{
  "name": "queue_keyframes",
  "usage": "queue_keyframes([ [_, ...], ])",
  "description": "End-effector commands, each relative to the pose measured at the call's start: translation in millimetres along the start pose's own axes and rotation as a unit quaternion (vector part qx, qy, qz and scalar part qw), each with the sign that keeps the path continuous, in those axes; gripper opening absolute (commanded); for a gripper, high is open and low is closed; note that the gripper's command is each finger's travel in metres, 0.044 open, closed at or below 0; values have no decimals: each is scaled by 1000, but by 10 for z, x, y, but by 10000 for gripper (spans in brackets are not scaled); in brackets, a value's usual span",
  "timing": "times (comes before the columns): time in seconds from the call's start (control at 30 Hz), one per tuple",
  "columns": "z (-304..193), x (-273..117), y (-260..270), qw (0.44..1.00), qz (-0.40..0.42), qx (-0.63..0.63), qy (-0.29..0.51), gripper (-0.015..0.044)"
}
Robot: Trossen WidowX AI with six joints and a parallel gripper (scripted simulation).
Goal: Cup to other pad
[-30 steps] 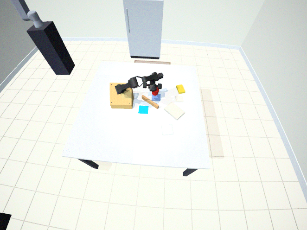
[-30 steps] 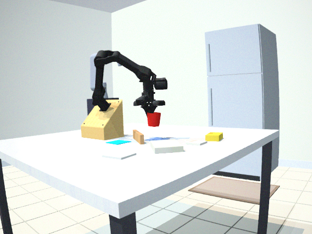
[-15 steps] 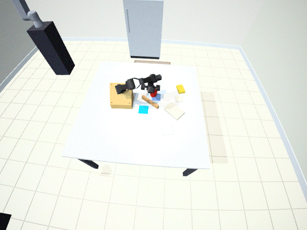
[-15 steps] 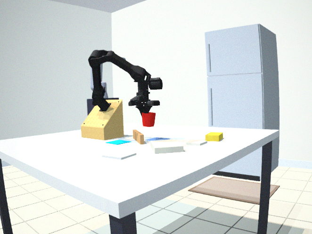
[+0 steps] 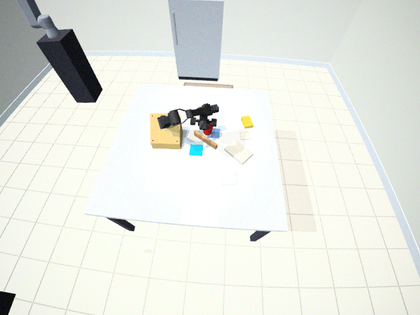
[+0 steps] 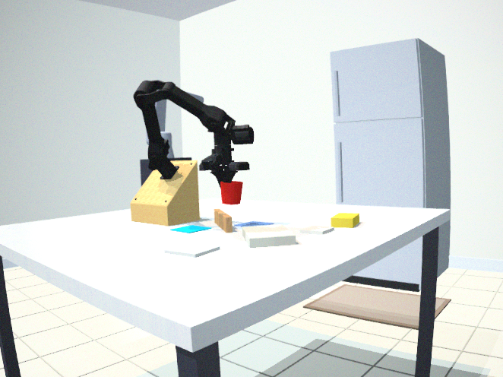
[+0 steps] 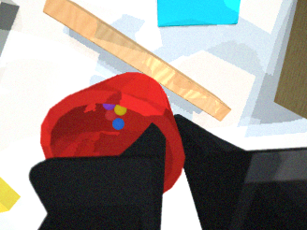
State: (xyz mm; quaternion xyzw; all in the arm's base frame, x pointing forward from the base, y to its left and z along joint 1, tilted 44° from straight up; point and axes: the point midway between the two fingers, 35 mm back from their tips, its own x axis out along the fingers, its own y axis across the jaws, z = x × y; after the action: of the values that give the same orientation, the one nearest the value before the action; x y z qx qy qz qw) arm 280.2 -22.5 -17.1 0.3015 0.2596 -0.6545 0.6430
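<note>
Counter (image 5: 157,188) (image 6: 188,284): the big white thing everything's sitting on. Both pads are down on it.
Arm (image 5: 174,117) (image 6: 153,125): reaching out from the left, with its end hanging over the far side of the bar.
Bar (image 5: 205,139) (image 6: 223,220) (image 7: 136,53): wooden, standing between the cup and the cyan pad, so I'd keep the cup high until it's past that.
Cup (image 5: 207,130) (image 6: 231,192) (image 7: 142,88): red, up in the air near the blue pad, not sitting on either one. Looks pretty much upright from the side.
Cyan pad (image 5: 196,150) (image 6: 191,229) (image 7: 198,4): near side of the bar, nothing on it. My guess is that's the target.
Blue pad (image 5: 216,133) (image 6: 254,224): far side of the bar, probably the start pad imo.
Fingers (image 5: 205,127) (image 6: 226,180): clamped on the cup's wall, one inside and one outside.
Marbles (image 7: 118,123): a few showing inside the cup, none spilled that I can see.
Progress: grab and lift done. Crossing, lowering and letting go are left, maybe halfway overall.
</note>
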Motion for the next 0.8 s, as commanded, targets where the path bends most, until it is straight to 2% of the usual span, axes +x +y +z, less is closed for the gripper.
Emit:
queue_keyframes([
  [0.0, 82, -2, -47, 1000, 1, -1, -2, 0],
  [0.77, 415, -14, -271, 1000, 1, -2, -2, 0],
])
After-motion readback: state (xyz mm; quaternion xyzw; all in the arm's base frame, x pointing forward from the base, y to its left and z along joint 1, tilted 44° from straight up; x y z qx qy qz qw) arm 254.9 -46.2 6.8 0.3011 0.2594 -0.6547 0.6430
